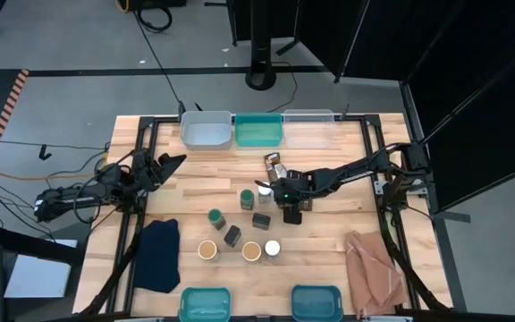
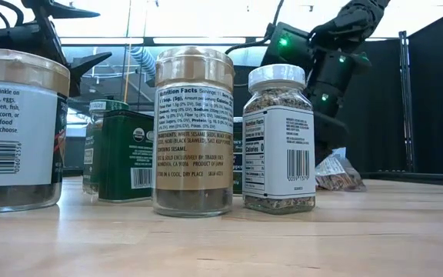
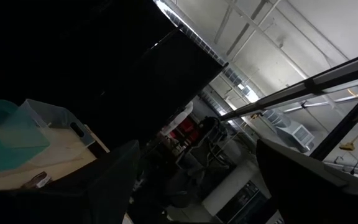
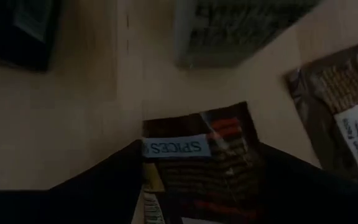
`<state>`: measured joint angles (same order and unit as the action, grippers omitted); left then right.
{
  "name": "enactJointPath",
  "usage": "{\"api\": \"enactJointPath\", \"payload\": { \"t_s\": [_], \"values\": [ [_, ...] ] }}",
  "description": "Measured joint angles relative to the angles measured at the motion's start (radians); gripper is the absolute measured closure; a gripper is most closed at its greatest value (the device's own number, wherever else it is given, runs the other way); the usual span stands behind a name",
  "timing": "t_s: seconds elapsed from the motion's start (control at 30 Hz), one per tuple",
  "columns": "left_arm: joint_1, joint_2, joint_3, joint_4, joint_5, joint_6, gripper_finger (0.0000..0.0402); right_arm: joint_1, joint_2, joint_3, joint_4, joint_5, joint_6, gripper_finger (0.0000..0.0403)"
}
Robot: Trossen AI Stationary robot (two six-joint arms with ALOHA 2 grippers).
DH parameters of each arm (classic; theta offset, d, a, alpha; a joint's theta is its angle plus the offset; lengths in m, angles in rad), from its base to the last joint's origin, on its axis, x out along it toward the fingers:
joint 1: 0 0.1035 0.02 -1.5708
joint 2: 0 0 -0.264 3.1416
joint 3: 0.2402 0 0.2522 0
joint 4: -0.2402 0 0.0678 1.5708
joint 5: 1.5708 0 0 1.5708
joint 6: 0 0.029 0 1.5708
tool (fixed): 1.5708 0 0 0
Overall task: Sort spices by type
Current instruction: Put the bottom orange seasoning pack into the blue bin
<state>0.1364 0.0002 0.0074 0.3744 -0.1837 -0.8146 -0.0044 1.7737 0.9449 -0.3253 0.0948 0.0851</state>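
Light wood slatted table [image 1: 329, 259], spices bunched mid-frame, right gripper [image 1: 291, 211] down on a flat brown labelled packet [image 4: 197, 163].

Right arm reaches in from right of the high view; its dark fingers [image 4: 104, 177] straddle the "SPICES" packet, jaws fairly wide either side, grip not confirmed. Second flat brown packet [image 1: 274, 166] lies just above it toward the bins, also at right edge of wrist view. Green-topped round jars [image 1: 247, 196] and [image 1: 215, 216], small dark boxes [image 1: 261, 220] and [image 1: 232, 235], tan-topped jars [image 1: 207, 249] and [image 1: 251, 251], white-topped jar [image 1: 273, 248] cluster centre. Left gripper [image 1: 175, 161] hovers at upper left, jaws wide, empty. Light grey, teal and clear plastic bins [image 1: 206, 131] along top edge, teal bins [image 1: 206, 302] along bottom. Dark blue cloth [image 1: 157, 255] lower left, pinkish-brown cloth [image 1: 375, 268] lower right.
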Motion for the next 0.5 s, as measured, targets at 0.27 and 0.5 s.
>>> {"api": "enactJointPath", "payload": {
  "t_s": [0.27, 0.5],
  "values": [
    [0.000, 0.000, 0.000, 0.000, -0.001, -0.001, 0.0073, 0.000, 0.000, -0.004, -0.025, 0.007, 0.093, 0.0280],
    [0.000, 0.000, 0.000, 0.000, -0.001, -0.002, 0.0073, 0.005, -0.009, 0.001, -0.041, -0.050, 0.169, 0.0334]
  ]
}}
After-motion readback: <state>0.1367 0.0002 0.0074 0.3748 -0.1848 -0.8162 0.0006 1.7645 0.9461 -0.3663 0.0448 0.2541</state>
